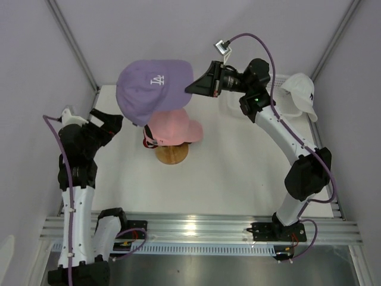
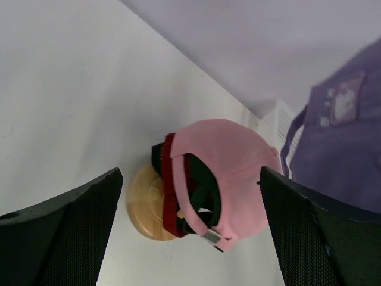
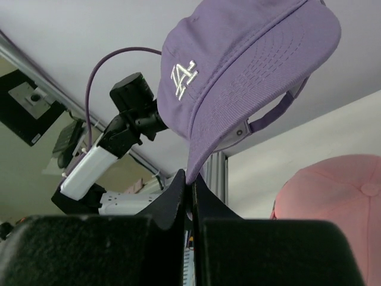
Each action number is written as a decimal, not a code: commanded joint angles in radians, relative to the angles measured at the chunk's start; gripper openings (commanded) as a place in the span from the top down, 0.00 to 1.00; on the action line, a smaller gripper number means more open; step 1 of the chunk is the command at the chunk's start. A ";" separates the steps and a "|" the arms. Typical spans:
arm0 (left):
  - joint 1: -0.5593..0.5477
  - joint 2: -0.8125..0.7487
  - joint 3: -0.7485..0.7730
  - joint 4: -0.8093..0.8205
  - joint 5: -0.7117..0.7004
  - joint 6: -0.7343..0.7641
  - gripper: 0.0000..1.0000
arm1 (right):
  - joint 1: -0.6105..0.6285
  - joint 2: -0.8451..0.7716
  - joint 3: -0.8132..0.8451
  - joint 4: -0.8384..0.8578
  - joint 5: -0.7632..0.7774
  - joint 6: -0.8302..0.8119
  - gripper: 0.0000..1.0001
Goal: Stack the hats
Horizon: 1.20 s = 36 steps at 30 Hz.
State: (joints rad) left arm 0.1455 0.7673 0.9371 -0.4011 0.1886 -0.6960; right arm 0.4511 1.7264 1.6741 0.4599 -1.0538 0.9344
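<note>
Top view, held item: we find the lavender cap (image 1: 152, 88), soft fabric with a curved brim and a white logo, up in the air to the rear-left of the stack. The right gripper (image 1: 189, 89) holds it by the brim.
Top view, stack: the pink cap (image 1: 177, 128), soft fabric, sits topmost on the round wooden mushroom-shaped stand (image 1: 172, 154). 1 white cap (image 1: 299, 92) lies well apart at the far right.
Top view, arm pose: the right arm arches up and reaches leftward across the table, wrist roughly level. The left arm is folded at the left, with the left gripper (image 1: 110, 124) aimed at the stack.
Left wrist view, fingers: spread wide, holding nothing. The pink cap shows between them, over a red cap (image 2: 168, 173) and a black cap (image 2: 156, 158).
Right wrist view, fingers: pressed together, pinching only the brim's edge. The crown hangs free beyond the tips.
Step in hand, our judgement: carrying the lavender cap to the stack of 3.
Method, our advice: travel slowly, since so thin a pinch lets the cap swing. Centre its crown over the pink crown, line up the brims, lower until it seats, then release.
</note>
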 commanded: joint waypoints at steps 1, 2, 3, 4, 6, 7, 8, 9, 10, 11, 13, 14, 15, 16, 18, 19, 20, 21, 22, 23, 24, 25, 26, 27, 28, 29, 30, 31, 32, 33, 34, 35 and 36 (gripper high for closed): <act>0.110 -0.107 -0.070 0.054 -0.035 -0.066 0.00 | 0.026 0.018 0.050 0.042 -0.093 0.020 1.00; 0.126 -0.124 -0.087 0.062 -0.056 -0.071 0.00 | 0.031 0.027 0.053 0.051 -0.101 0.026 1.00; 0.141 -0.140 -0.113 0.068 -0.073 -0.079 0.00 | 0.035 0.045 0.049 0.084 -0.110 0.035 1.00; 0.167 -0.146 -0.124 0.074 -0.086 -0.085 0.00 | 0.038 0.054 0.046 0.103 -0.112 0.047 1.00; 0.206 -0.137 -0.174 0.129 -0.034 -0.108 0.01 | 0.046 0.080 0.039 0.170 -0.121 0.092 1.00; 0.245 -0.131 -0.193 0.169 0.018 -0.117 0.00 | 0.049 0.091 0.035 0.192 -0.124 0.107 1.00; 0.265 -0.119 -0.237 0.209 0.134 -0.131 0.00 | 0.051 0.101 0.035 0.209 -0.127 0.119 1.00; 0.281 -0.090 -0.248 0.293 0.196 -0.154 0.01 | 0.054 0.125 0.038 0.223 -0.138 0.129 1.00; 0.302 -0.071 -0.262 0.338 0.254 -0.160 0.01 | 0.054 0.136 0.047 0.221 -0.141 0.129 1.00; 0.307 -0.053 -0.282 0.379 0.356 -0.163 0.01 | 0.055 0.150 0.053 0.221 -0.144 0.129 1.00; 0.312 0.019 -0.279 0.433 0.425 -0.151 0.02 | 0.051 0.179 0.061 0.227 -0.150 0.135 1.00; 0.313 0.039 -0.279 0.442 0.454 -0.146 0.02 | 0.049 0.188 0.064 0.230 -0.152 0.139 1.00; 0.313 0.076 -0.284 0.471 0.503 -0.148 0.03 | 0.046 0.197 0.065 0.253 -0.153 0.145 1.00; 0.313 0.088 -0.305 0.504 0.531 -0.151 0.03 | 0.046 0.205 0.064 0.269 -0.155 0.167 1.00; 0.313 0.105 -0.337 0.565 0.595 -0.180 0.03 | 0.044 0.231 0.073 0.304 -0.155 0.190 1.00; 0.312 0.118 -0.342 0.611 0.609 -0.186 0.03 | 0.043 0.237 0.076 0.316 -0.155 0.210 1.00; 0.312 0.125 -0.345 0.625 0.620 -0.189 0.03 | 0.043 0.252 0.081 0.333 -0.155 0.222 1.00; 0.313 0.136 -0.345 0.631 0.632 -0.180 0.03 | 0.043 0.257 0.082 0.362 -0.152 0.236 1.00; 0.312 0.167 -0.336 0.634 0.662 -0.175 0.03 | 0.041 0.260 0.084 0.381 -0.150 0.248 1.00; 0.313 0.184 -0.331 0.633 0.676 -0.172 0.03 | 0.040 0.271 0.085 0.396 -0.149 0.271 1.00; 0.313 0.200 -0.328 0.636 0.689 -0.171 0.03 | 0.040 0.272 0.093 0.414 -0.144 0.277 1.00; 0.310 0.219 -0.328 0.640 0.709 -0.171 0.04 | 0.040 0.277 0.096 0.422 -0.141 0.283 1.00; 0.310 0.248 -0.327 0.640 0.712 -0.171 0.05 | 0.040 0.283 0.099 0.428 -0.141 0.288 1.00; 0.309 0.259 -0.325 0.633 0.707 -0.160 0.05 | 0.040 0.285 0.105 0.436 -0.141 0.293 1.00; 0.305 0.266 -0.327 0.613 0.677 -0.151 0.05 | 0.040 0.286 0.107 0.445 -0.140 0.300 1.00; 0.304 0.276 -0.325 0.587 0.660 -0.143 0.06 | 0.040 0.289 0.107 0.480 -0.140 0.326 1.00; 0.304 0.280 -0.325 0.581 0.649 -0.134 0.06 | 0.040 0.292 0.110 0.506 -0.144 0.348 1.00; 0.305 0.283 -0.328 0.579 0.637 -0.134 0.06 | 0.040 0.294 0.108 0.531 -0.143 0.371 1.00; 0.304 0.288 -0.334 0.585 0.632 -0.137 0.06 | 0.038 0.295 0.108 0.557 -0.143 0.392 1.00; 0.305 0.296 -0.336 0.620 0.637 -0.158 0.06 | 0.038 0.294 0.107 0.594 -0.143 0.424 1.00; 0.305 0.297 -0.342 0.655 0.652 -0.177 0.06 | 0.038 0.292 0.110 0.597 -0.144 0.429 1.00; 0.304 0.297 -0.346 0.686 0.679 -0.221 0.06 | 0.040 0.291 0.107 0.589 -0.147 0.426 1.00; 0.302 0.293 -0.348 0.734 0.692 -0.237 0.06 | 0.040 0.286 0.104 0.582 -0.153 0.413 1.00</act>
State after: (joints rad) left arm 0.4477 1.0653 0.5903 0.1921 0.8280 -0.8780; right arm 0.4915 2.0144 1.7340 0.9352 -1.1961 1.3071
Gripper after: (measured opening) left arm 0.941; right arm 0.017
